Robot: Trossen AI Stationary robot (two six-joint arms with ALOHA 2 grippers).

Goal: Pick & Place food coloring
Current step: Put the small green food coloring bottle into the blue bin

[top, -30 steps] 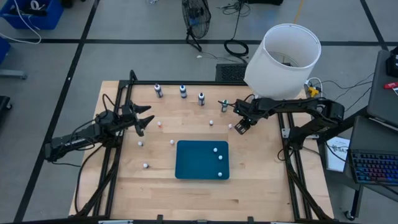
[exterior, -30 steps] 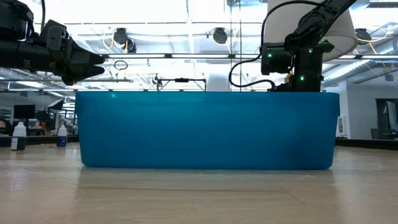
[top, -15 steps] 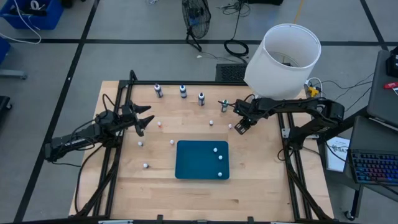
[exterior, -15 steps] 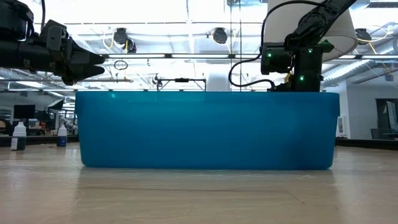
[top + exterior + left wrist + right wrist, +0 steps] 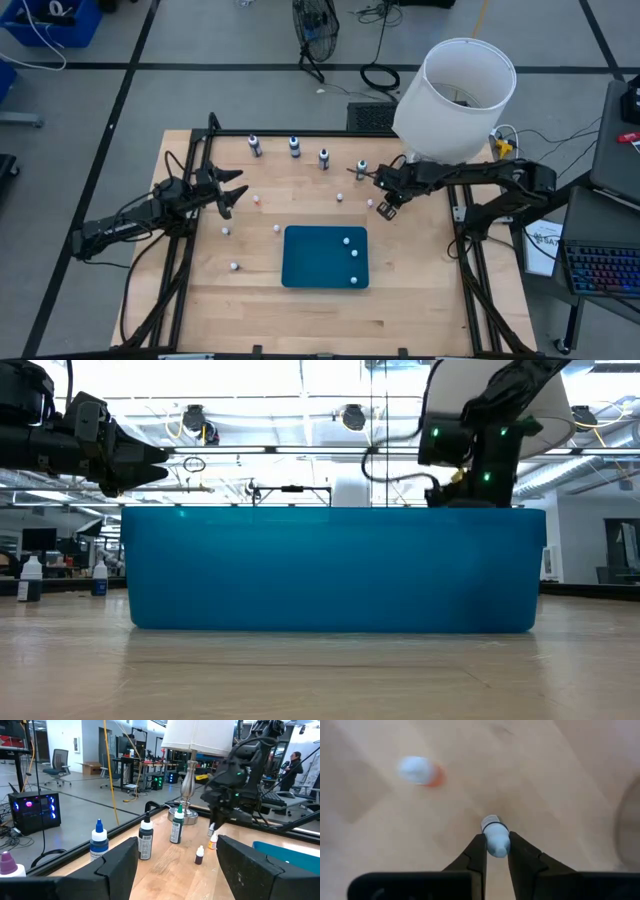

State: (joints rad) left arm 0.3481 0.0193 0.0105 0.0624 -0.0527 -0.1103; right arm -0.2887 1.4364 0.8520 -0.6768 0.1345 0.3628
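Observation:
My right gripper [image 5: 495, 851] points steeply down over the table's far right [image 5: 385, 210]. It is shut on one tiny food coloring bottle [image 5: 494, 836]. An orange tiny bottle [image 5: 421, 771] stands on the wood close by. Three tiny bottles [image 5: 352, 257] stand in the blue tray [image 5: 310, 262], and several more [image 5: 256, 199] stand scattered on the table. My left gripper [image 5: 232, 195] hovers level and open at the table's left. In the low view the blue tray [image 5: 330, 570] hides my right gripper's fingers. My right gripper pinches the tiny bottle's whitish, rounded sides [image 5: 496, 845] between its two fingertips [image 5: 478, 851]. The fingers come from above, slanting steeply down. The bottle's ringed end [image 5: 491, 824] sticks out past the fingertips. I cannot tell whether the bottle is clear of the table.
Four larger dropper bottles [image 5: 294, 147] stand in a row along the far edge. A lamp with a white shade [image 5: 455, 95] rises at the far right corner, close behind my right arm. Bare wood lies right of and in front of the tray.
My right gripper has shut on the tiny bottle and rolled a little about its own line. Its wrist has tipped slightly in the low view.

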